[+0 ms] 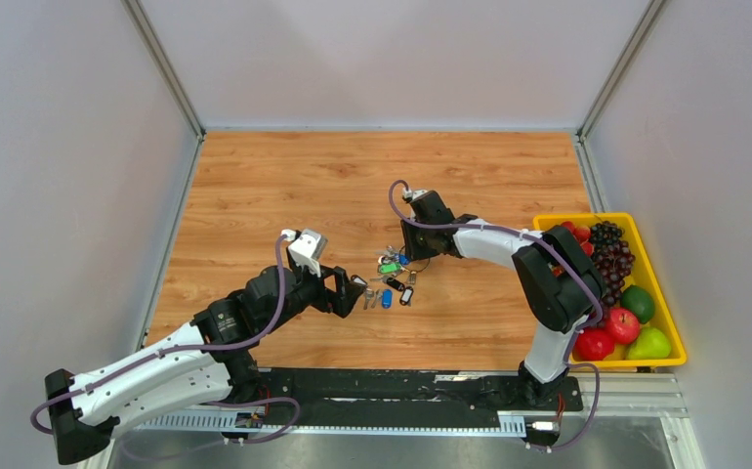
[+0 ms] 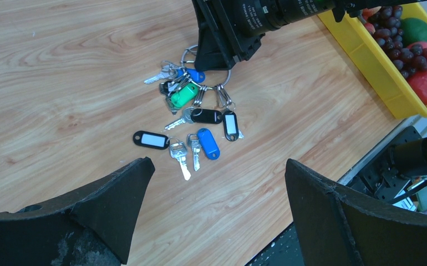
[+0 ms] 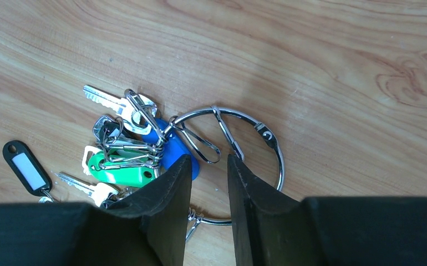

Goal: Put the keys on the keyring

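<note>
The keyring [image 3: 278,160], a thin silver ring, lies flat on the wooden table. A bunch of keys with a green tag [image 3: 123,173] and a blue tag [image 3: 172,149] hangs on its left side. My right gripper [image 3: 208,158] hovers just over the ring, its jaws a narrow gap apart and holding nothing. In the left wrist view the ring [image 2: 229,77] has black tags [image 2: 206,116] near it. A black-and-white tag [image 2: 151,139], a blue tag [image 2: 208,143] and silver keys [image 2: 179,155] lie apart, nearer my left gripper [image 2: 217,163], which is wide open and empty.
A yellow tray [image 1: 582,218] of fruit, with grapes, apples and green pears, stands at the right edge of the table; it also shows in the left wrist view [image 2: 366,61]. Grey walls enclose the table on three sides. The black base rail runs along the near edge.
</note>
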You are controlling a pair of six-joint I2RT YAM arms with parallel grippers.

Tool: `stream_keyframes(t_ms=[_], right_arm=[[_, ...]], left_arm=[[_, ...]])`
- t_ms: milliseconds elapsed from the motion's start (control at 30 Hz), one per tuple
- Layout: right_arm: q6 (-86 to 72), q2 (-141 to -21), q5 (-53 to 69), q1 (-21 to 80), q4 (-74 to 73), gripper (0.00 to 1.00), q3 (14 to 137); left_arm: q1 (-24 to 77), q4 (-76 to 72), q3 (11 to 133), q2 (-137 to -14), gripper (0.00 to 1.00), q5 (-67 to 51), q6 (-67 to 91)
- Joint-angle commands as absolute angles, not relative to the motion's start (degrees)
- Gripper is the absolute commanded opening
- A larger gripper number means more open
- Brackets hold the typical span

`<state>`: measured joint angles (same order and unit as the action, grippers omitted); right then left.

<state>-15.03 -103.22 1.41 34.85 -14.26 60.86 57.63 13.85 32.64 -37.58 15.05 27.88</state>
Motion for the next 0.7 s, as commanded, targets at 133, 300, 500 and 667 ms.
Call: stream_keyframes(t_ms=[133, 300, 500, 667], right_arm=[[-14.8, -103.7, 2.5, 35.1, -12.9, 0.35, 63.3], [-14.5, -104.5, 3.2, 35.2, -12.4, 0.34, 63.4], [-13.9, -105.5, 3.9, 35.3, -12.1, 0.29, 63.6], [-13.8, -105.7, 3.7, 35.2, -12.1, 0.23, 63.4]], left_arm=[[57.7, 11.6, 33.1, -37.4, 1.00, 14.3, 27.1], [57.7, 11.6, 33.0, -37.4, 1.00, 14.4, 27.1], [57.7, 11.6, 32.9, -37.4, 1.00, 14.3, 27.1], [57.7, 11.7, 32.9, -37.7, 1.00, 14.3, 27.1]])
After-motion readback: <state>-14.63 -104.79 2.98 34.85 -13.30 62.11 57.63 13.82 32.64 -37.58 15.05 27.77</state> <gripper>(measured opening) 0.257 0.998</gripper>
